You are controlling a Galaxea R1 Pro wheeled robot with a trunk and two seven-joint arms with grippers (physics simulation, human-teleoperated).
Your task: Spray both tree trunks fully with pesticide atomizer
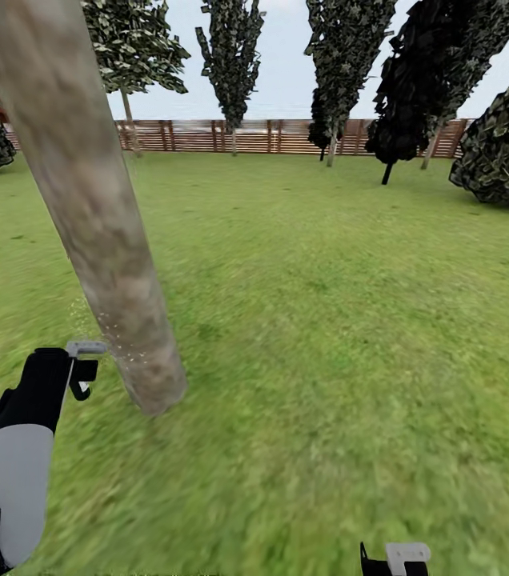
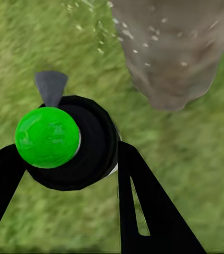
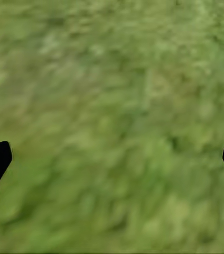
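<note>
Atomizer clamped in left gripper, nozzle just beside trunk base; white specks landing low. Advise sweeping upward, circling. Right gripper spread wide, empty, over lawn.

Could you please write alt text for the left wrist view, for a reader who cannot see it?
The left gripper is shut on a black atomizer with a round green cap, its grey nozzle aimed toward the base of a thick beige-grey tree trunk. Tiny white pesticide specks dot the bark and the air above the lawn.
</note>
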